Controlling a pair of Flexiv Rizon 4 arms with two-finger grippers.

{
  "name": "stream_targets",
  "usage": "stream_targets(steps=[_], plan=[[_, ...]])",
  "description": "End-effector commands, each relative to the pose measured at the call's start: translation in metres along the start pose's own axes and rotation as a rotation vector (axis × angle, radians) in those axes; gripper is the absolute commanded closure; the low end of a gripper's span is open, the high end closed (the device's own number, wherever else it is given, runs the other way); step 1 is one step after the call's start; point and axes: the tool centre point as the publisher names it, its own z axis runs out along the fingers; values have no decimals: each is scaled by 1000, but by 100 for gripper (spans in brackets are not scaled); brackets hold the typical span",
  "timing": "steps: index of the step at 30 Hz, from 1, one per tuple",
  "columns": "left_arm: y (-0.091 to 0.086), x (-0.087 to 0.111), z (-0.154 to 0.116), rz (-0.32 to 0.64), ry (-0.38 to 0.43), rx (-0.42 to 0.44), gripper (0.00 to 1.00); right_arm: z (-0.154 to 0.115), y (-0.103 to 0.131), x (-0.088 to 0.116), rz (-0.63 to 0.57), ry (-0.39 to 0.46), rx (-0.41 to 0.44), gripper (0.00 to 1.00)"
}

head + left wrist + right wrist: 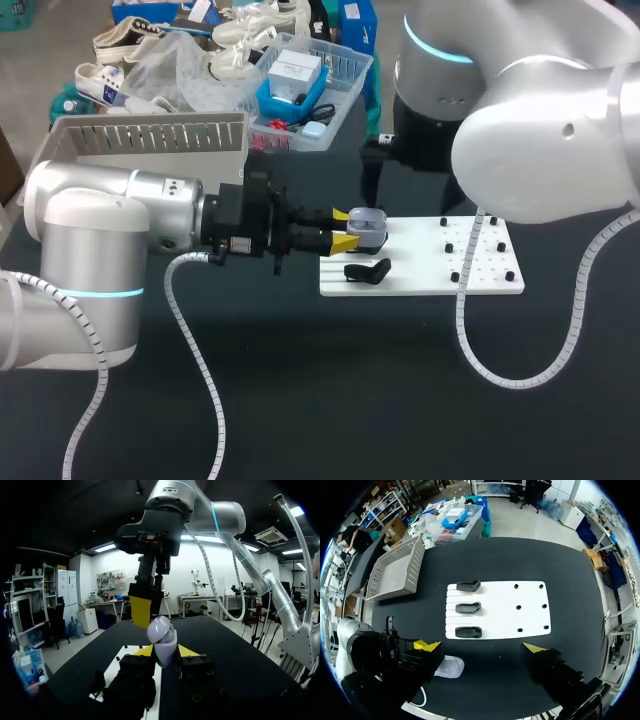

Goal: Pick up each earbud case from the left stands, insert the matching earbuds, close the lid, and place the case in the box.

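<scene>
The left gripper pinches an open earbud case near the white board's left edge. The right gripper hangs above, jaws spread wide.

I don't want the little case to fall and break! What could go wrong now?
1. The left gripper holds the earbud case in the air by its yellow tips only, so it might slip and drop onto the table.
2. The right gripper hangs open close by the case. If it comes in off-centre, it could knock the case loose or push on its lid, which looks open.
</scene>
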Motion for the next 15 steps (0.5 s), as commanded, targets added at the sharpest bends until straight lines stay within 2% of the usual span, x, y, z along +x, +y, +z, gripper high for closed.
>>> stream_targets(steps=[1,9,15], plan=[[0,0,1,1,1,-3,100,-2,-3,8,-4,3,-9,0],[0,0,1,1,1,-3,100,-11,-8,0,36,-57,-33,0],[0,0,1,1,1,-3,100,-16,-20,-6,132,-120,-72,0]])
